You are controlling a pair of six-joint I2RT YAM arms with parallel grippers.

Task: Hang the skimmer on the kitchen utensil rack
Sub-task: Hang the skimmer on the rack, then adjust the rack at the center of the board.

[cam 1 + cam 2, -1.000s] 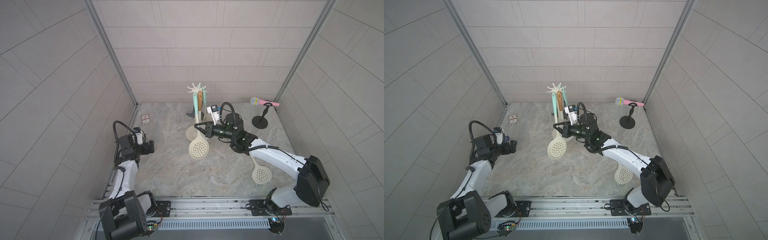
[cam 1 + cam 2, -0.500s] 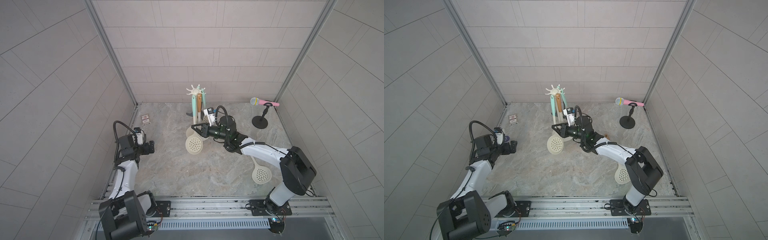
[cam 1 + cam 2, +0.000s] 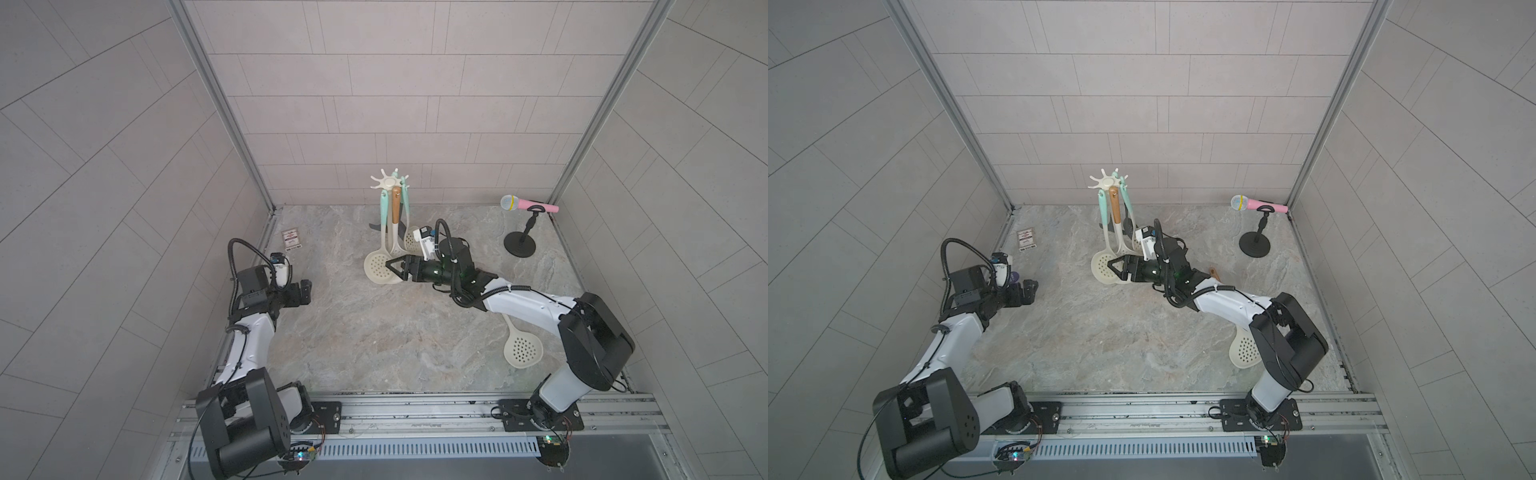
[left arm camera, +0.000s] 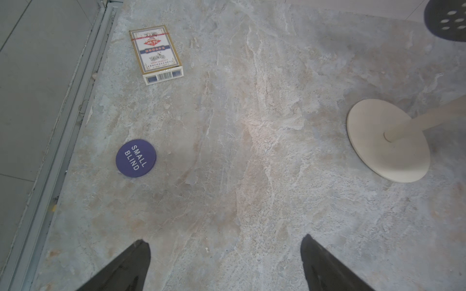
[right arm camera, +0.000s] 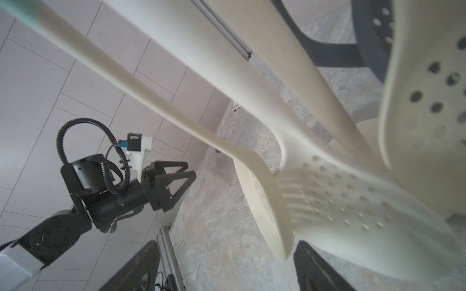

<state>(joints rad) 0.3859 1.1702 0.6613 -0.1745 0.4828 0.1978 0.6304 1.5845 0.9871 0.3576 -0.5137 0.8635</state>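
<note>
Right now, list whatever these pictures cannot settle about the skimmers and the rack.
- Mint-handled skimmer: whether its handle end sits on a hook of the rack is too small to tell in both top views; the right wrist view cuts it off.
- Skimmer on the table: handle mostly hidden under the right arm in both top views.

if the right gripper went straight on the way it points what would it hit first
Most likely the perforated head of the hanging skimmer, directly ahead of the open right gripper; whether they touch is unclear.
</note>
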